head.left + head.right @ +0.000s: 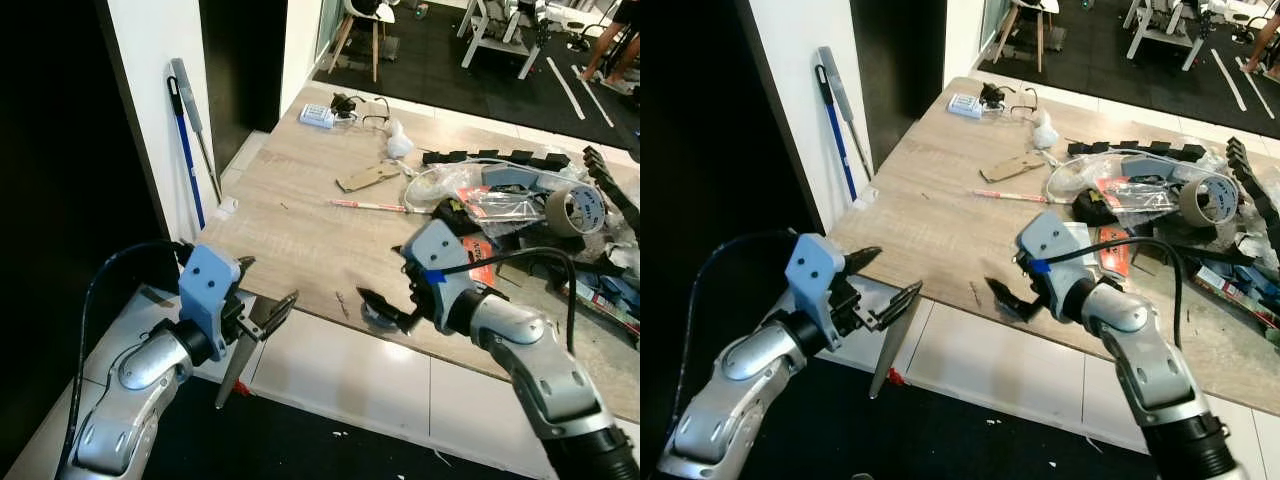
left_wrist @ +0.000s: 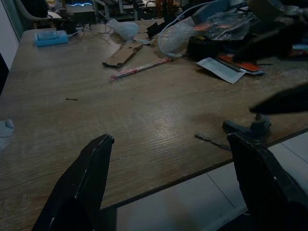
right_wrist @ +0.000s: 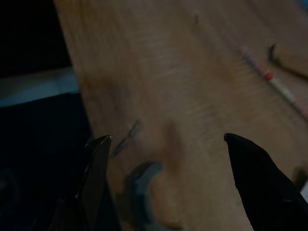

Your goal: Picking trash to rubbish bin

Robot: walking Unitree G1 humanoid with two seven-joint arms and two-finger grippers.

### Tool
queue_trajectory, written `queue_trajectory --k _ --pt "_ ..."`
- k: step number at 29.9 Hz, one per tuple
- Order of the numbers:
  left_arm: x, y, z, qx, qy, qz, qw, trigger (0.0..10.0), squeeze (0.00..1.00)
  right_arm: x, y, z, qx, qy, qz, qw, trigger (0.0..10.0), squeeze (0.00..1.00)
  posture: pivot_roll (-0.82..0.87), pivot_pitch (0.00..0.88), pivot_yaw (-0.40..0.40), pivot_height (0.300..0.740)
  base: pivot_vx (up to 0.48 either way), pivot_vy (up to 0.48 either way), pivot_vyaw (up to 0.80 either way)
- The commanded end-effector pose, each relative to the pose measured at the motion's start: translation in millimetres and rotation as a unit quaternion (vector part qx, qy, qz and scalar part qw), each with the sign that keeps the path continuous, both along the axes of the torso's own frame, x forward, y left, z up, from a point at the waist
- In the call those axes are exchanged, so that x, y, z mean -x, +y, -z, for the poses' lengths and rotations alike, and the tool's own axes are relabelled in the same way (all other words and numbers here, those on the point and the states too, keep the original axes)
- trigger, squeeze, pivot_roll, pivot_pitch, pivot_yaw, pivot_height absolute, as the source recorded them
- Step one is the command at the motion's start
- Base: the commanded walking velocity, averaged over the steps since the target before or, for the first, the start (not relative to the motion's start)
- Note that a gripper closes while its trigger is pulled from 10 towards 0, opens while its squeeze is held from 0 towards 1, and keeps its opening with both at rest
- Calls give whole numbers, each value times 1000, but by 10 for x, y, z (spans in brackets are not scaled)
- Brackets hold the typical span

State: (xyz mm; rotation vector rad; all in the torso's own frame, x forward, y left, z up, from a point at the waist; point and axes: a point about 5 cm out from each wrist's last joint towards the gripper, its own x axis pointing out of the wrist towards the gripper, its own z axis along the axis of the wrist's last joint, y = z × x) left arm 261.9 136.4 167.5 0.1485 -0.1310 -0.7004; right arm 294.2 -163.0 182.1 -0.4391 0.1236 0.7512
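Observation:
Trash lies across a wooden table [image 1: 290, 240]. A small grey round piece [image 1: 378, 316] sits at the table's near edge, with a dark sliver [image 1: 342, 303] beside it. My right gripper [image 1: 384, 308] hangs open just above the grey piece, one finger on each side, not touching it. The right wrist view shows the same grey piece [image 3: 144, 192] between the spread fingers [image 3: 96, 159]. My left gripper [image 1: 268, 282] is open and holds nothing, at the table's near left corner. In its wrist view the grey piece [image 2: 250, 127] lies ahead.
Farther back lie a pink striped stick [image 1: 365, 205], a cardboard scrap [image 1: 368, 177], a white wad [image 1: 398, 143], a pile of plastic wrap [image 1: 480, 190] and a tape roll [image 1: 575, 210]. A blue-handled mop [image 1: 187, 140] leans on the left wall. A grey table leg stands on the floor.

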Motion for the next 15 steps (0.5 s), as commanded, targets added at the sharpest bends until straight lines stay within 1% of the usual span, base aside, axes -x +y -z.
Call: queue_trajectory --k 1,3,5,6,8,9,10,12,15 --pt "44 -32 4 -5 -1 21 1000 10000 0 48 21 12 17 19 -21 999 10000 1000 -23 129 -70 740 0 0 0" --pt "57 -50 -15 -3 -2 31 1000 10000 0 96 7 8 33 44 -41 998 10000 1000 -23 128 -71 740 0 0 0" --pt "63 -55 -20 -4 -2 35 999 10000 0 111 1 6 38 54 -46 997 10000 1000 -24 128 -68 740 0 0 0" --pt "68 -60 -22 -6 -2 38 999 10000 0 149 -15 20 51 74 -60 994 10000 1000 -25 128 -67 740 0 0 0" --pt "68 -60 -22 -6 -2 38 999 10000 0 149 -15 20 51 74 -60 994 10000 1000 -25 128 -67 740 0 0 0" --pt "71 -65 -23 -7 -2 41 999 10000 0 179 -27 35 60 92 -67 992 10000 1000 -25 127 -66 740 0 0 0" --pt "71 -65 -23 -7 -2 41 999 10000 0 179 -27 35 60 92 -67 992 10000 1000 -25 127 -66 740 0 0 0" --pt "68 -86 -24 -13 -4 46 999 10000 0 228 -50 91 73 123 -74 987 10000 1000 -26 126 -68 740 0 0 0" --pt "65 -97 -23 -15 -5 48 999 10000 0 228 -60 119 77 129 -69 986 10000 1000 -25 126 -68 740 0 0 0"
